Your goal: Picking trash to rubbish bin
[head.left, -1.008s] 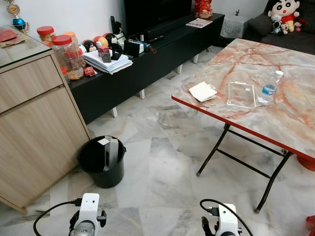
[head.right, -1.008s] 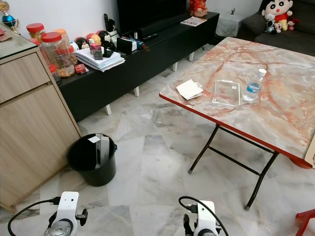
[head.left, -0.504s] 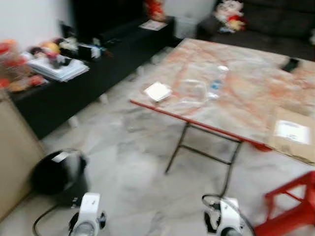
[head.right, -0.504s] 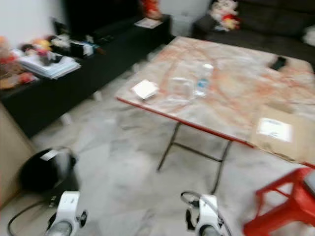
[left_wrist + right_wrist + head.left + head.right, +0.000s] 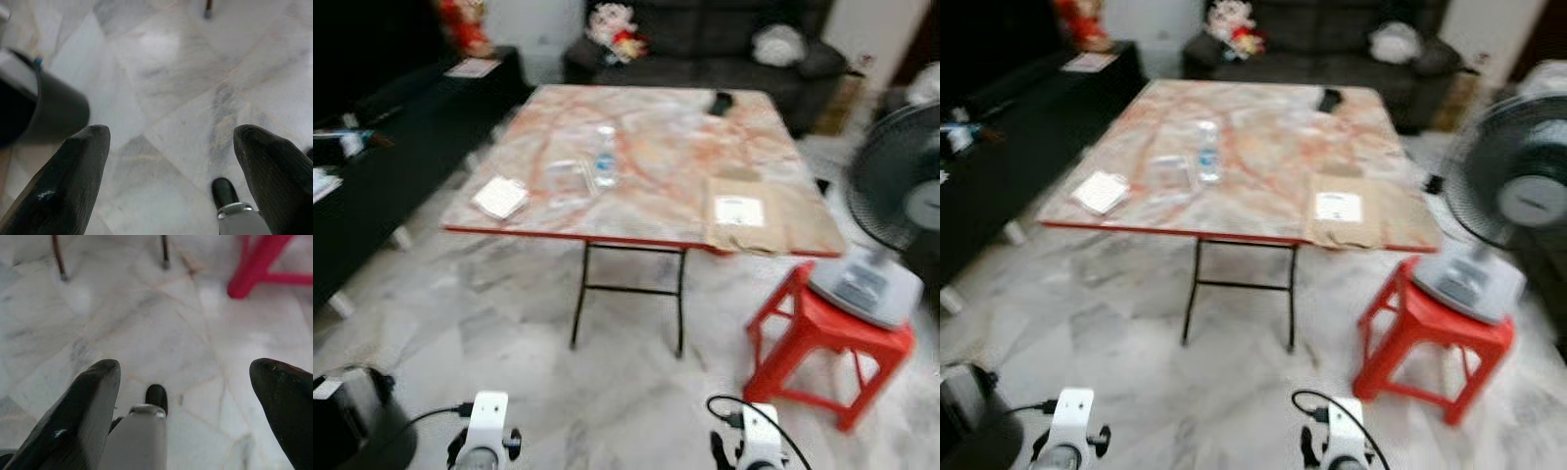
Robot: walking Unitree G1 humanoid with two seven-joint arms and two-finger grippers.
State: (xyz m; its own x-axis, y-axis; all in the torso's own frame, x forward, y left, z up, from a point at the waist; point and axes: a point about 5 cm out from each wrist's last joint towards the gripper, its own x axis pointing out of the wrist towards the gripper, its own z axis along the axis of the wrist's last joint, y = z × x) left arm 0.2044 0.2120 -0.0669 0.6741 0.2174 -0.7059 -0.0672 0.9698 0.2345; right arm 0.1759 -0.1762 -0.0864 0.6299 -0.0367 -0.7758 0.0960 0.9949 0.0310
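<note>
both grippers, left gripper (image 5: 166, 171) and right gripper (image 5: 195, 401), hang spread and empty over the floor. trash, a bottle (image 5: 605, 168) and wrapper (image 5: 500, 197), lies on the table (image 5: 773, 220); the bin (image 5: 29, 110) stands by the left arm. step looks like approach: next, walk up and reach.

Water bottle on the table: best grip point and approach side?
Grip the water bottle around its clear body, probably mid-height, below the cap. It seems to stand upright, so come in level from the table's near red edge, fingers either side. The clear plastic container sits close on the robot's left, so the right gripper, open now, likely has the freer side. Blur hides finer detail.
</note>
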